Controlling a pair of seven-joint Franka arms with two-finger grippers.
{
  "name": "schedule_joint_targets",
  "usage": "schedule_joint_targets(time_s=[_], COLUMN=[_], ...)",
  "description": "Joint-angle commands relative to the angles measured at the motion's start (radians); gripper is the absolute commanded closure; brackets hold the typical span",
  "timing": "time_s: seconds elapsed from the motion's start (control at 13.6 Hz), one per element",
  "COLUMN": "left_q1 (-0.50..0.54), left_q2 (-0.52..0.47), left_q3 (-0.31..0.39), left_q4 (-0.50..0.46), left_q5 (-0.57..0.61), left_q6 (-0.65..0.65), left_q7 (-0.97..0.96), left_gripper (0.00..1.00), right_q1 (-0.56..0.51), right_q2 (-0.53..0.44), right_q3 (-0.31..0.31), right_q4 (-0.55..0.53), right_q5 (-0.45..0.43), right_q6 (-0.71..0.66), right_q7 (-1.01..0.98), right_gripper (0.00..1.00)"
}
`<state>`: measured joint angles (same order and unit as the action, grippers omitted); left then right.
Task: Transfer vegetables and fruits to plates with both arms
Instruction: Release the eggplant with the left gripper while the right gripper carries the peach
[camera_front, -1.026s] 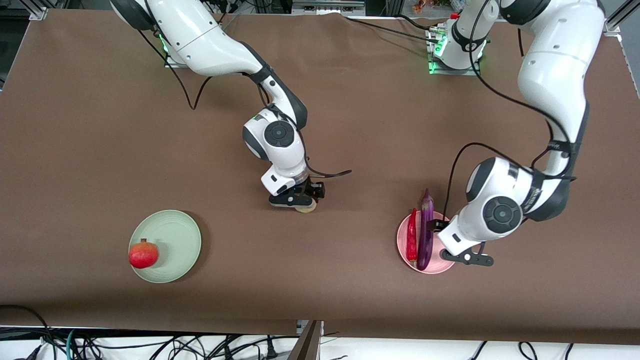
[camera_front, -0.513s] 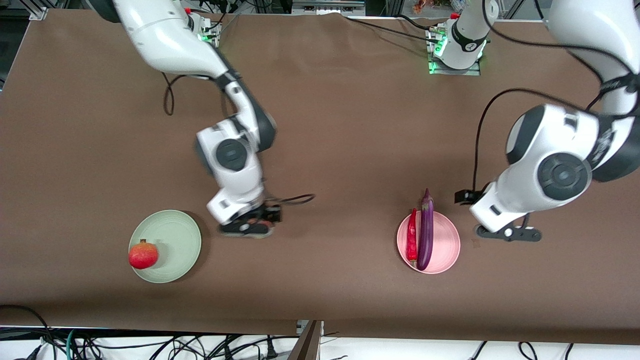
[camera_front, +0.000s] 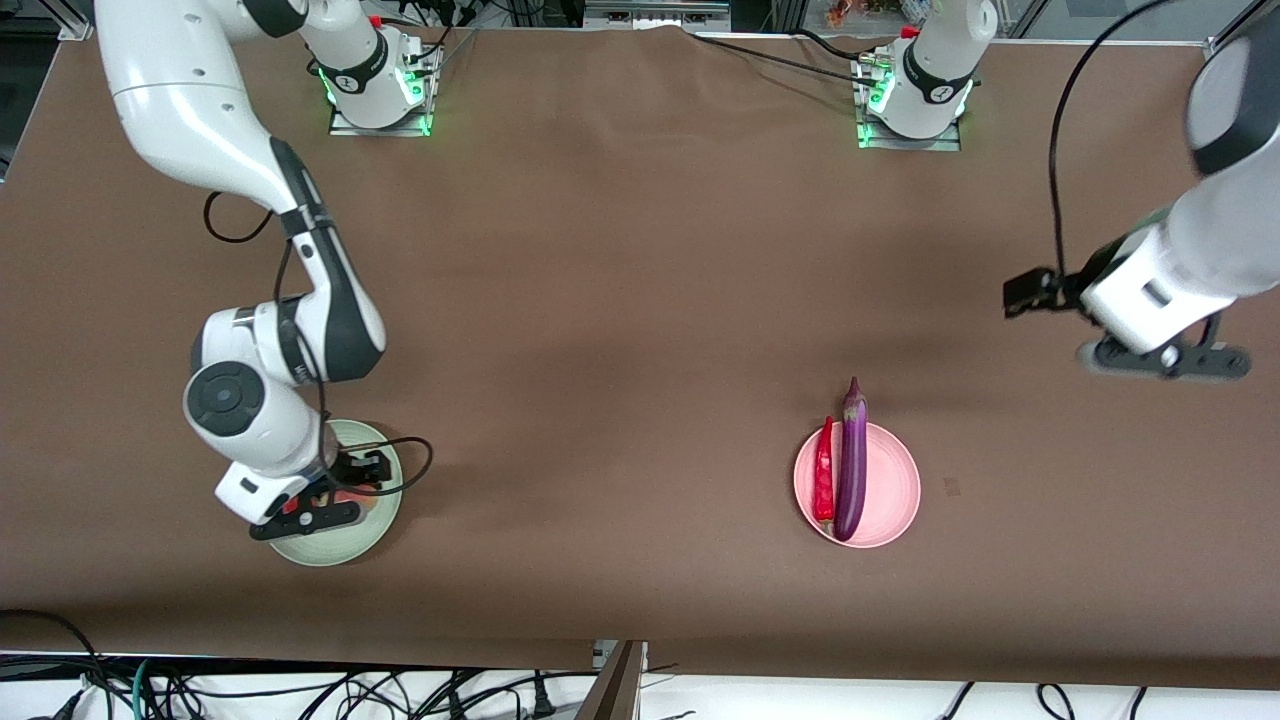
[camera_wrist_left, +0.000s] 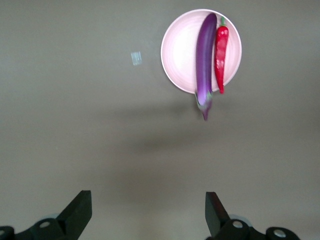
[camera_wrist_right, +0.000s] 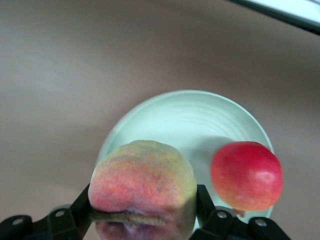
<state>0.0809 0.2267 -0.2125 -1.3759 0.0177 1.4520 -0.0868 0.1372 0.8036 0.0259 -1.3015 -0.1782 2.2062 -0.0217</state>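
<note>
Over the pale green plate (camera_front: 385, 462), the right hand (camera_wrist_right: 145, 220) pinches the peach (camera_wrist_right: 143, 187) beside the pomegranate (camera_wrist_right: 246, 175), seemingly ready to set it down. Eggplant (camera_front: 852, 465) and chili (camera_front: 824, 472) lie on the pink plate (camera_front: 895, 485); the left hand (camera_wrist_left: 145, 212), spread empty, hangs over bare counter (camera_front: 640, 300) toward its own end.

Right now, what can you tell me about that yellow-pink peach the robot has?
The yellow-pink peach is round and matte, blushing from greenish yellow on top to rosy pink below, with a crease along its underside. The right gripper clamps it on both sides with black fingers, holding it in the air above the pale green ringed plate, beside the round red fruit lying there.
</note>
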Motion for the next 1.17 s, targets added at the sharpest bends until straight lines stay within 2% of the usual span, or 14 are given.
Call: schedule_joint_targets(time_s=[0.0, 0.15, 0.22, 0.29, 0.37, 0.51, 0.81, 1.1], left_q1=[-0.03, -0.03, -0.033, -0.03, -0.026, -0.023, -0.03, -0.033], left_q2=[-0.214, -0.312, -0.316, -0.305, -0.279, -0.251, -0.25, -0.247], left_q3=[0.073, 0.08, 0.09, 0.087, 0.09, 0.088, 0.077, 0.077], left_q4=[-0.236, -0.348, -0.347, -0.338, -0.304, -0.27, -0.258, -0.259], left_q5=[-0.052, -0.038, -0.036, -0.036, -0.036, -0.038, -0.036, -0.039], left_q6=[0.04, 0.121, 0.122, 0.122, 0.12, 0.116, 0.099, 0.096], left_q7=[0.026, -0.016, -0.005, -0.001, 0.001, -0.001, -0.001, 0.004], left_gripper=[0.0, 0.0, 0.0, 0.0, 0.0, 0.0, 0.0, 0.0], right_q1=[-0.054, -0.054, -0.056, -0.056, -0.056, -0.053, -0.05, -0.045], right_q2=[0.025, 0.043, 0.052, 0.054, 0.046, 0.011, -0.144, -0.298], right_q3=[0.019, 0.019, 0.019, 0.02, 0.023, 0.023, 0.026, 0.025], right_q4=[-0.013, -0.045, -0.056, -0.055, -0.05, -0.048, 0.033, 0.064], right_q5=[0.011, 0.016, 0.016, 0.017, 0.041, 0.107, 0.112, 0.112], right_q6=[0.039, 0.094, 0.127, 0.135, 0.129, 0.1, -0.211, -0.492], right_q7=[-0.092, -0.086, -0.083, -0.08, -0.09, -0.096, -0.101, -0.095], right_gripper=[0.76, 0.75, 0.69, 0.16, 0.0, 0.0, 0.0, 0.0])
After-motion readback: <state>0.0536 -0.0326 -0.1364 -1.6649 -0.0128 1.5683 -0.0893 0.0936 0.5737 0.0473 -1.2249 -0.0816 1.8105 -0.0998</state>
